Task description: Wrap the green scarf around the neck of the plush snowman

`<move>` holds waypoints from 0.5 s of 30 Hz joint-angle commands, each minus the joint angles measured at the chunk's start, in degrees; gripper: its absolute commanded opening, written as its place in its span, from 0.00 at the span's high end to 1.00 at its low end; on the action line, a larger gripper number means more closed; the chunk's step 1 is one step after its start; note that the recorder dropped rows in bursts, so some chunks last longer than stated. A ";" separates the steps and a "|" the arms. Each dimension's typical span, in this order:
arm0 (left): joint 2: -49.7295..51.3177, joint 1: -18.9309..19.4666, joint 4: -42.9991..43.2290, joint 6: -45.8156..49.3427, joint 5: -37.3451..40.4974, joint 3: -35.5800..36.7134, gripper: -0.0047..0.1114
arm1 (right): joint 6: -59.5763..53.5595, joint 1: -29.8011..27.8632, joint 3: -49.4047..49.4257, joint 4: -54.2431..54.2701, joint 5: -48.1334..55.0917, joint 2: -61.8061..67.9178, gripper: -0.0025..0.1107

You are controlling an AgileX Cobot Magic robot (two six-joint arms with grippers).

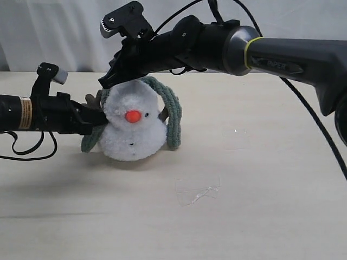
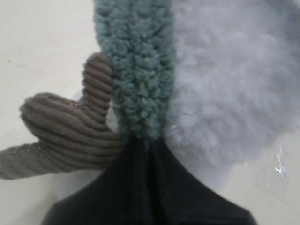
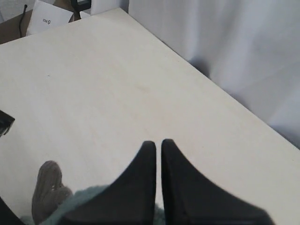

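The plush snowman (image 1: pixel 133 135) stands upright mid-table, orange nose facing the exterior camera. The green scarf (image 1: pixel 172 111) arches over the back of its head; one end hangs down its right side to the table, the other runs down the left side. My left gripper (image 1: pixel 102 118) is level with the snowman's neck on the left, shut on the green scarf (image 2: pixel 136 61) next to a brown branch arm (image 2: pixel 70 131) and the white fluff (image 2: pixel 229 79). My right gripper (image 1: pixel 107 82) hovers just above the head's left side, shut with nothing between its tips (image 3: pixel 158 143); the scarf (image 3: pixel 79 199) lies beneath it.
A crumpled piece of clear film (image 1: pixel 198 192) lies on the pale wooden table (image 1: pixel 260 227) in front of the snowman, to the right. A white curtain (image 1: pixel 65 32) hangs behind the table's far edge. White boxes (image 3: pixel 49 16) sit beyond one table corner.
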 commanded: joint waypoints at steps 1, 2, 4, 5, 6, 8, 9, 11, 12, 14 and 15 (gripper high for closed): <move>-0.44 -0.12 2.32 -3.33 -0.45 -0.18 0.96 | 0.70 -0.28 -0.13 -0.12 -0.03 -0.68 0.94; -0.44 -0.12 1.82 -3.33 -0.55 -0.18 0.96 | 0.70 -0.28 -0.13 -0.12 0.23 -0.68 0.94; -0.44 -0.12 0.69 -3.33 -0.41 -0.18 0.96 | 1.47 -0.28 -0.13 -0.12 0.24 -0.68 0.94; -0.44 -0.12 0.04 -3.33 -0.22 -0.18 0.96 | 2.27 -0.28 -0.13 -0.12 0.39 -0.82 0.94; -0.44 -0.12 -0.71 -3.33 0.09 -0.18 0.96 | 2.82 -0.59 -0.13 -0.22 1.89 -1.25 0.94; -0.44 -0.12 -1.13 -3.33 0.38 -0.18 0.96 | 10.98 -2.39 -0.13 -3.77 8.41 -4.18 0.91; -0.44 -0.12 -1.12 -3.49 0.38 -0.18 0.96 | 13.14 -3.07 -0.13 -5.45 11.00 -5.33 0.88; -0.44 -0.12 -1.55 -3.46 0.38 -0.18 0.96 | 22.07 -5.80 -0.13 -11.39 19.23 -7.95 0.74; -0.44 -0.12 -1.61 -3.46 0.38 -0.18 0.96 | 25.33 -7.44 -0.13 -13.91 25.10 -8.79 0.62; -0.44 -0.12 -1.75 -3.46 0.58 -0.18 0.96 | 25.57 -8.53 -0.13 -15.11 32.01 -8.88 0.50; -0.44 -0.12 -1.74 -3.46 0.73 -0.18 0.96 | 25.57 -8.58 0.15 -15.59 34.55 -8.88 0.48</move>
